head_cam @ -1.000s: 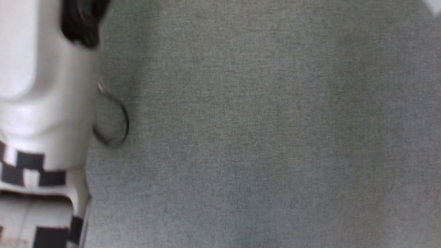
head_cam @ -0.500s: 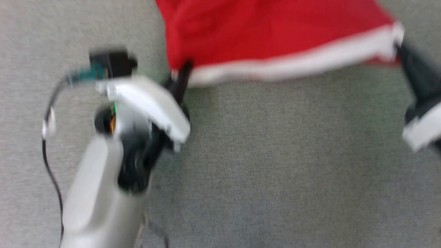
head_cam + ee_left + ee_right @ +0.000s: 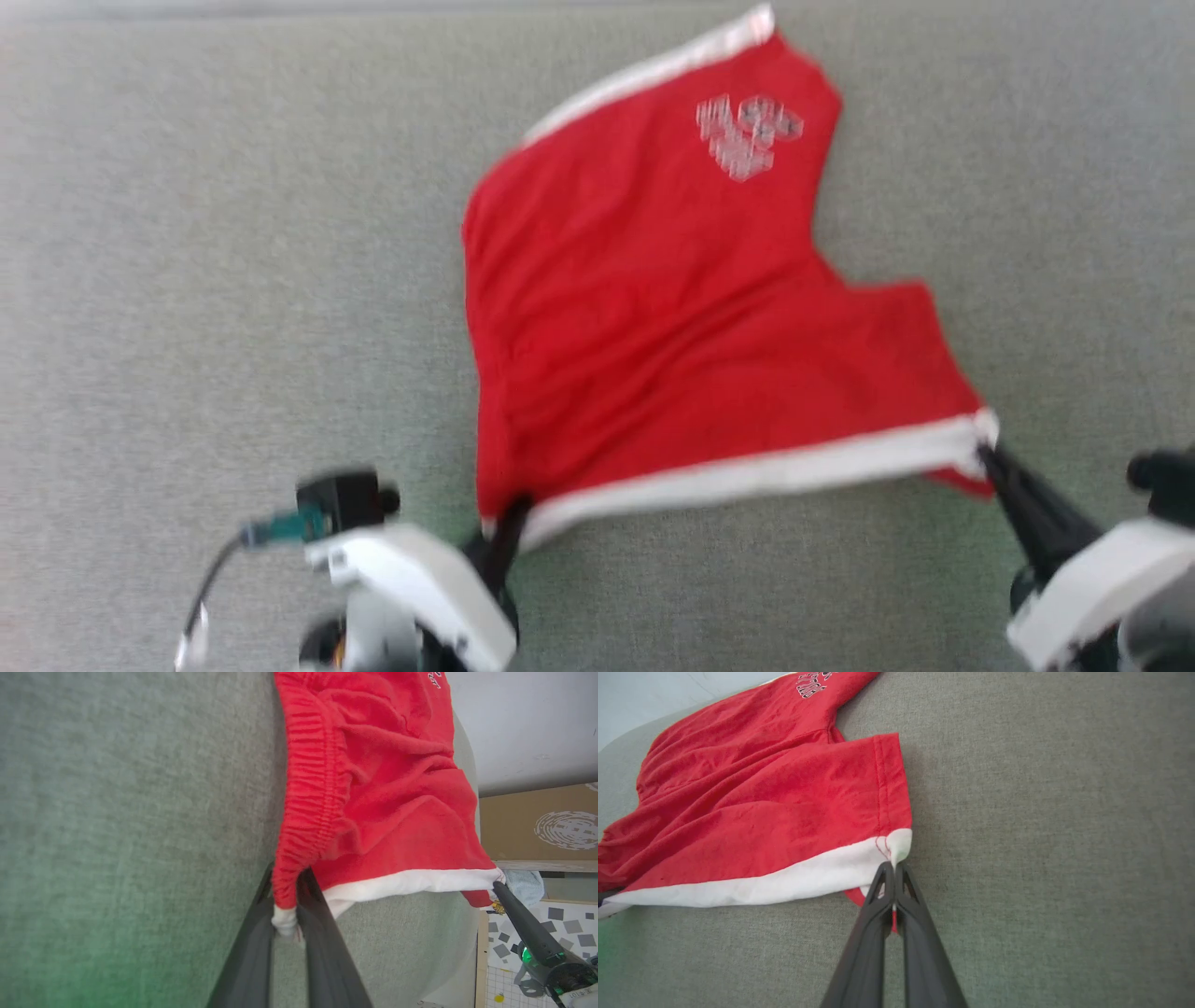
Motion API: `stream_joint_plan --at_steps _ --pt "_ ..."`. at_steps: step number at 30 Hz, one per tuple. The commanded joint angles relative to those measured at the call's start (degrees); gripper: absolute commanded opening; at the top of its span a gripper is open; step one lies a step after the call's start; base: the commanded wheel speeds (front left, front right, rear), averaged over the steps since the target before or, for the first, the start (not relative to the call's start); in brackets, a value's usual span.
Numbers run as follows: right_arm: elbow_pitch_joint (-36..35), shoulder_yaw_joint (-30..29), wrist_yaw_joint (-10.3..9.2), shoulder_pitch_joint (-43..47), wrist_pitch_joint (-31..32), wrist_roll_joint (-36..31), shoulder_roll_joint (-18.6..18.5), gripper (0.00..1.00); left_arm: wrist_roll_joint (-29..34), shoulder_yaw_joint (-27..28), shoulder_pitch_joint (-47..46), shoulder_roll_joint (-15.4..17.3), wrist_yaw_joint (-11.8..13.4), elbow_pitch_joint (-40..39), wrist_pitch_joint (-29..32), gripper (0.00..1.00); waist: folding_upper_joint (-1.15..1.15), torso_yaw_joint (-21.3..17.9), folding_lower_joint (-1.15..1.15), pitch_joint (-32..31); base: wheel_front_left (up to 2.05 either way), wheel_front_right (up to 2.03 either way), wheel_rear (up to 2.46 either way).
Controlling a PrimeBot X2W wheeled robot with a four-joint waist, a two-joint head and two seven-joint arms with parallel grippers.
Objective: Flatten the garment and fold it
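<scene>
While my left claw point(image 3: 292, 891) and right claw point(image 3: 893, 865) were each clamped shut on an end of the white stripe point(image 3: 747, 476), the red shorts point(image 3: 672, 308) lay wrinkled on the grey bench point(image 3: 187, 280); drawing both ends apart evenly, kept low, seemed wisest.

1x garment point(image 3: 672, 317), 2x grippers point(image 3: 509, 525) point(image 3: 990, 459)

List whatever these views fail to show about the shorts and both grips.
- Logo print: head view, smeared by motion blur; right wrist view, cut by the top edge.
- Garment underside: every view, covered by its own top layer.
- Left gripper tips: head view, blurred and one partly hidden at the waistband corner.
- Right gripper: how much cloth lies between the shut fingers, hidden by the fingers.
</scene>
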Motion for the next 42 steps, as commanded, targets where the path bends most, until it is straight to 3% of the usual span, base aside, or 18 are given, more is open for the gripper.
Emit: stream_joint_plan --at_steps 1,15,20,33,42 --pt "-0.5 -0.3 -0.10 1.2 0.4 -0.2 0.6 0.00 -0.5 0.0 1.7 0.4 -0.2 -0.1 0.0 0.00 0.00 0.7 0.02 -2.9 0.00 0.00 0.00" --pt "-7.8 -2.6 -0.10 15.0 10.2 -0.5 3.8 0.00 -4.9 -1.9 15.9 2.9 -2.0 -3.4 2.8 0.00 0.00 1.7 0.02 -9.4 0.00 0.00 0.00" --pt "-11.7 -5.0 -0.10 15.2 11.3 -1.0 3.8 0.00 -5.1 -1.0 16.3 1.1 -1.7 -5.0 -0.1 0.00 0.00 3.1 0.02 -9.0 0.00 0.00 0.00" --pt "-16.4 -7.2 -0.10 -4.9 15.5 -1.8 -6.9 0.00 -1.9 -2.4 5.4 -2.9 1.3 -6.4 -1.1 0.00 0.00 7.2 0.02 -3.3 0.00 0.00 0.00" --pt "-10.7 0.3 -0.10 -22.9 17.9 -1.4 -13.6 0.00 0.2 -2.7 -6.0 -4.6 4.3 -7.1 -0.5 0.00 0.00 10.6 0.02 1.0 0.00 0.00 0.00"
